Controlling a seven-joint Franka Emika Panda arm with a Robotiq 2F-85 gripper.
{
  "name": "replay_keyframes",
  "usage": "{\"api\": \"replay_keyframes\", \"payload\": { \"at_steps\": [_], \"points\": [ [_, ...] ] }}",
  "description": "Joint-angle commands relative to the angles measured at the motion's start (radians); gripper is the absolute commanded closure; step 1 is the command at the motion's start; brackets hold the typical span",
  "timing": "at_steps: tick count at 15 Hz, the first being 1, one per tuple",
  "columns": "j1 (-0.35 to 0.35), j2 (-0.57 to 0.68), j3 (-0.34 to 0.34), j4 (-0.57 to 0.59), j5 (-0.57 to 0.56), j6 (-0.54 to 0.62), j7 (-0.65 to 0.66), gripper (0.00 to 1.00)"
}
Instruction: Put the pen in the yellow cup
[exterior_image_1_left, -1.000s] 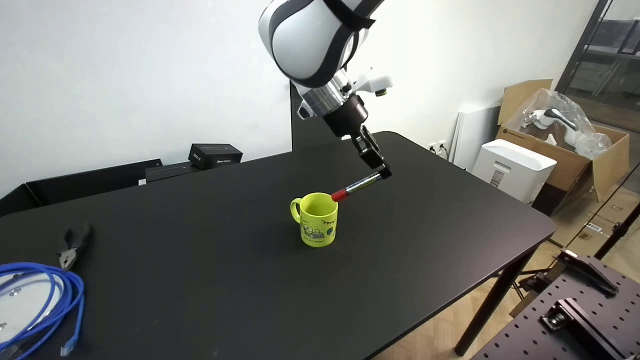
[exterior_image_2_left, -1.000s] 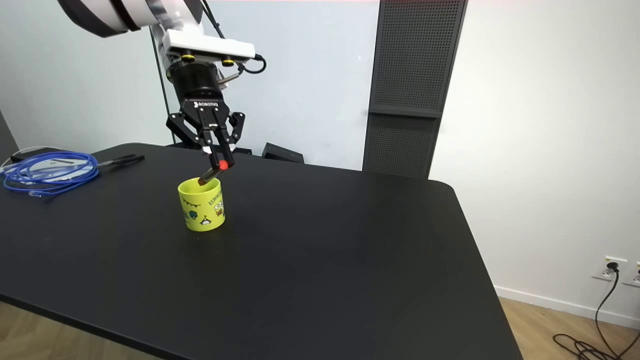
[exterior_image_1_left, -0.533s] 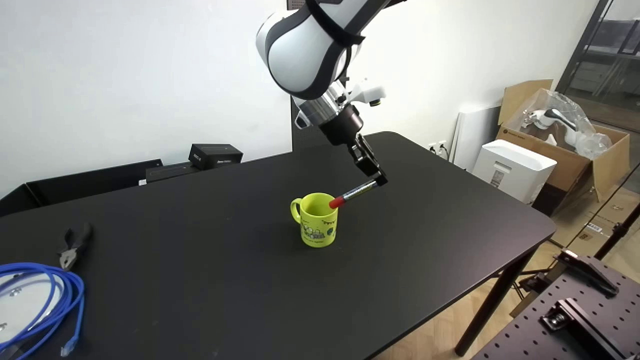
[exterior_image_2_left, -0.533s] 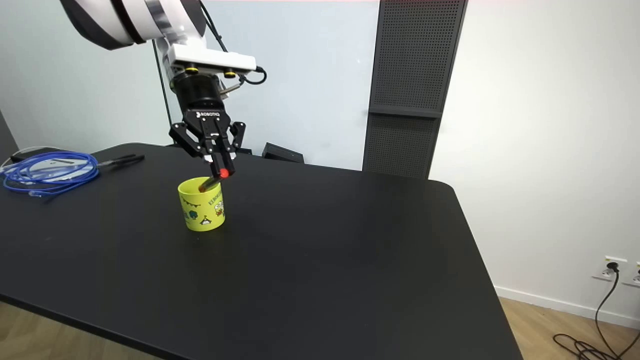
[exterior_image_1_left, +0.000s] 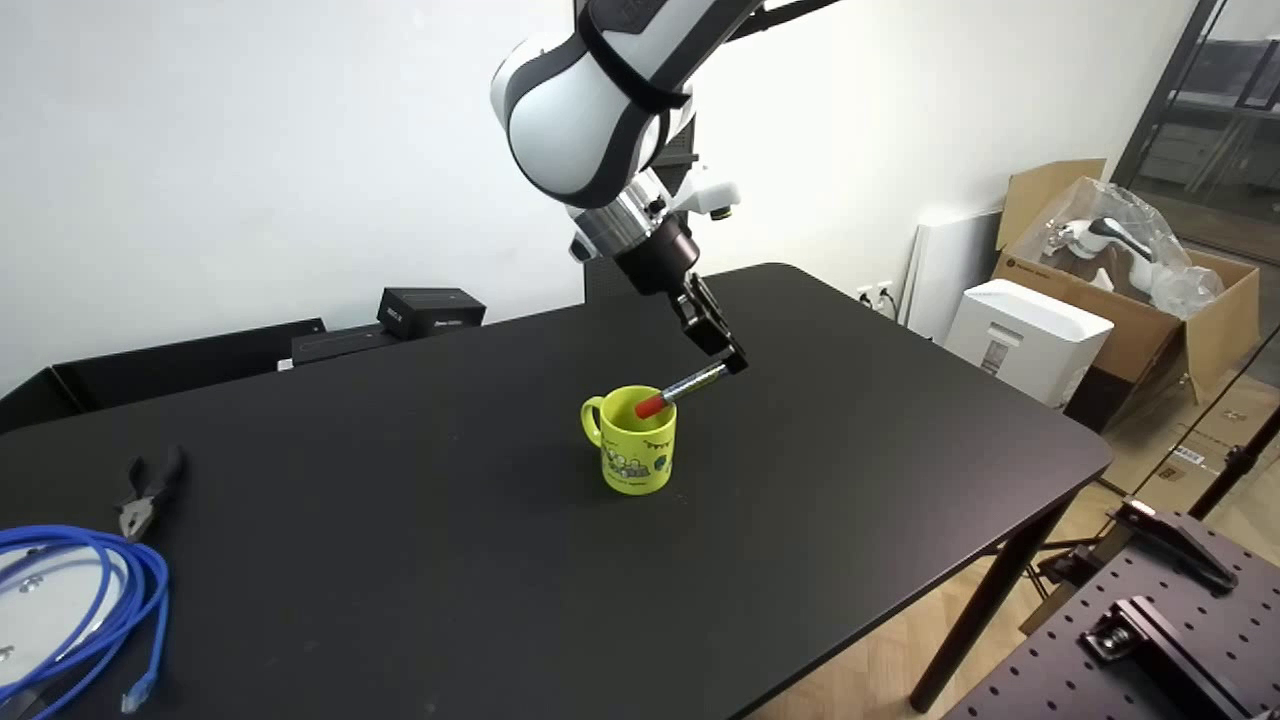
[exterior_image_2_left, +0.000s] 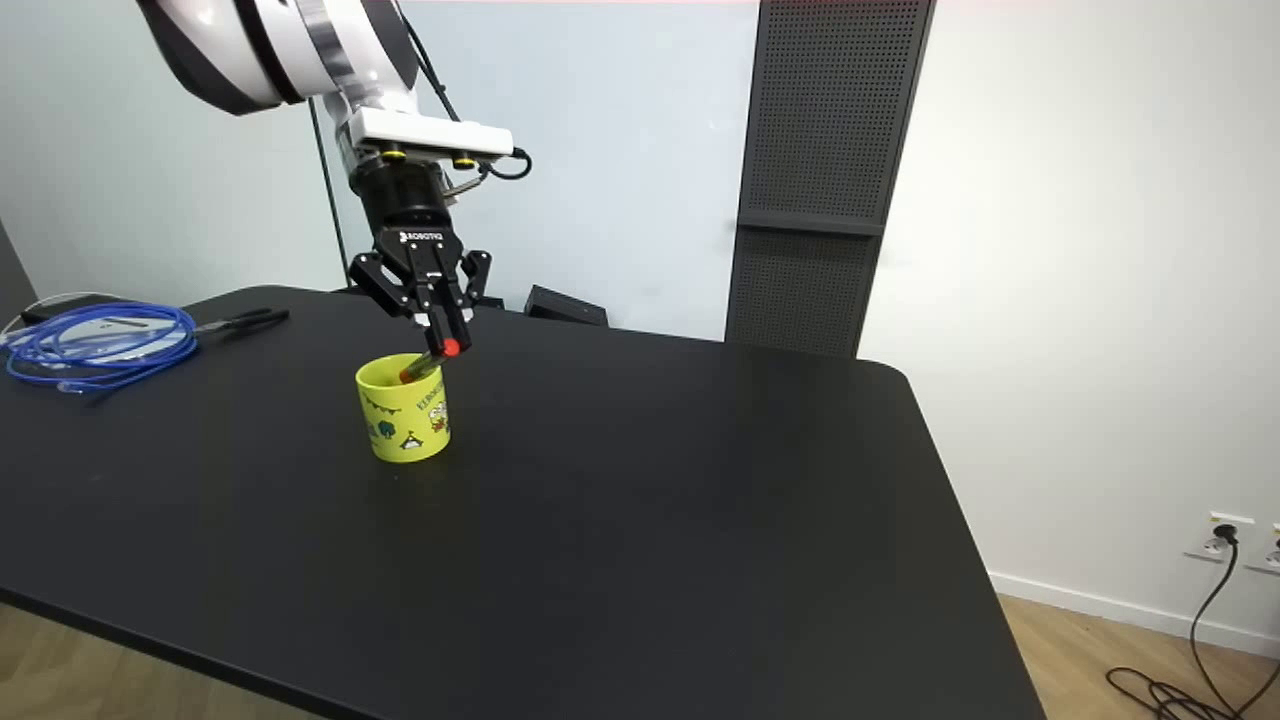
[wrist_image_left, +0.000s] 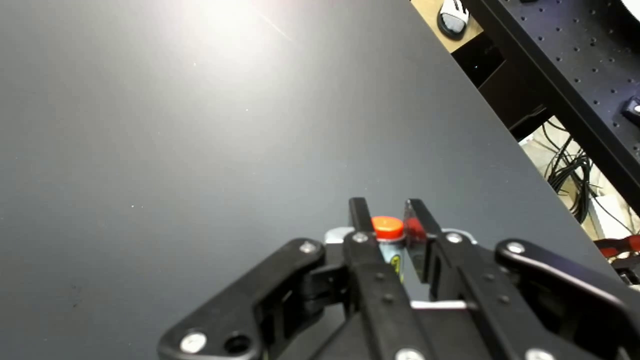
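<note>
In an exterior view, the black two-fingered Robotiq gripper (exterior_image_1_left: 735, 362) slants downward, pinching a short, thin, cylindrical pen (exterior_image_1_left: 693, 383) with a silvery patterned barrel and a red end. The pen juts from the grip at a downward tilt, its red end within the open mouth of a bright yellow-green, glossy mug (exterior_image_1_left: 637, 460) with a loop handle and printed figures. Below and just beside the gripper, the mug stands upright on a smooth black tabletop (exterior_image_1_left: 820, 500); whether pen and rim touch, I cannot tell. Well apart from the gripper lie black-handled metal pliers (exterior_image_1_left: 140, 510) and a coiled blue cable (exterior_image_1_left: 112, 543).

In an exterior view, the gripper hangs just above the mug's rim, and the pen's held end (exterior_image_2_left: 451, 347), a red disc, shows in its grip. A dark grey perforated panel (exterior_image_2_left: 830, 170) stands well behind the gripper.

In the wrist view, that held end, orange-red, lies between the gripper's black fingers (wrist_image_left: 361, 215), close against both. Well beyond them sits a dark perforated board (wrist_image_left: 575, 50).
</note>
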Motion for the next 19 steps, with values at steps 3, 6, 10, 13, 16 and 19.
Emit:
{"api": "replay_keyframes", "payload": {
  "at_steps": [3,6,10,13,16,19],
  "points": [
    [0.028,0.086,0.003,0.129,-0.009,-0.075,-0.014,0.94],
    [0.042,0.114,0.006,0.164,-0.010,-0.101,-0.017,0.94],
    [0.053,0.135,0.009,0.197,-0.007,-0.120,-0.017,0.48],
    [0.053,0.141,0.012,0.210,0.000,-0.114,-0.020,0.26],
    [0.050,0.128,0.017,0.206,0.019,-0.092,-0.002,0.06],
    [0.044,0.094,0.029,0.179,0.040,-0.058,0.000,0.00]
  ]
}}
